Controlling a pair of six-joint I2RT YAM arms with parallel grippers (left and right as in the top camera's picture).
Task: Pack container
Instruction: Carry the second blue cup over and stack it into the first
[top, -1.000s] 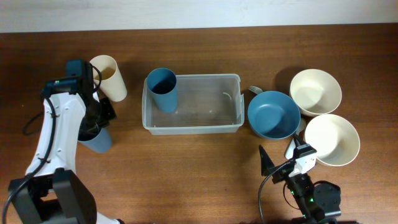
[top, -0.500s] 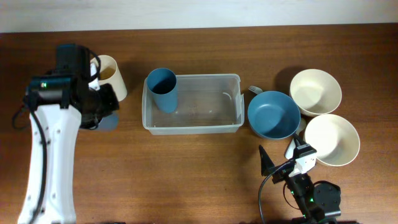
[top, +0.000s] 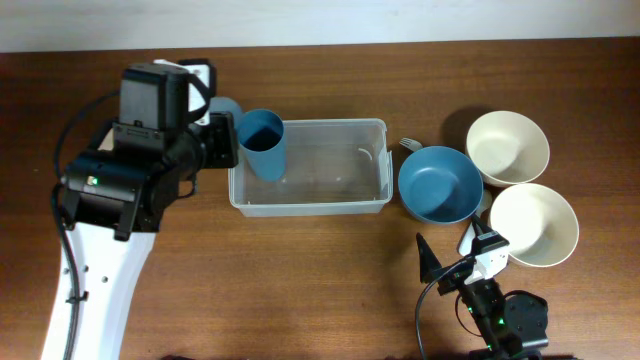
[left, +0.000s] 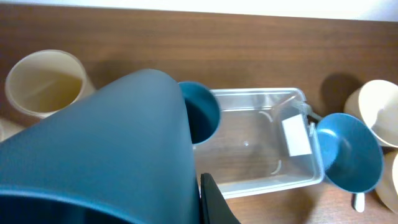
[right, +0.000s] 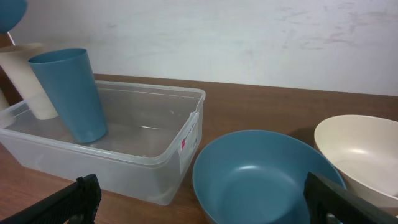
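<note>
From above: container (top: 320, 205) in the middle of the surface (top: 300, 290), long sides running left to right, a standing blue cup (top: 262, 143) upright in its left end; left arm (top: 130, 180) over the surface just left of that end, only a sliver of the held blue cup (top: 226, 106) peeking out beside the wrist; blue bowl (top: 440, 183) just right of the container, a grey utensil (top: 409, 144) poking out behind it; far cream bowl (top: 507, 147) and near cream bowl (top: 533, 223) further right, side by side; right hand (top: 452, 253) low at the near edge, apart from everything. Through the left wrist: left hand (left: 198, 200) pressed together on the wall of the held blue cup, which fills the left half of the view, one dark finger (left: 212, 202) against its outer side; beyond, the container with the standing blue cup in its left end, and a cream cup (left: 43, 84) on the surface at left. Through the right wrist: right hand spread wide, a fingertip in each lower corner, nothing between; blue bowl close ahead, container beyond to the left, cream cup behind its far end
</note>
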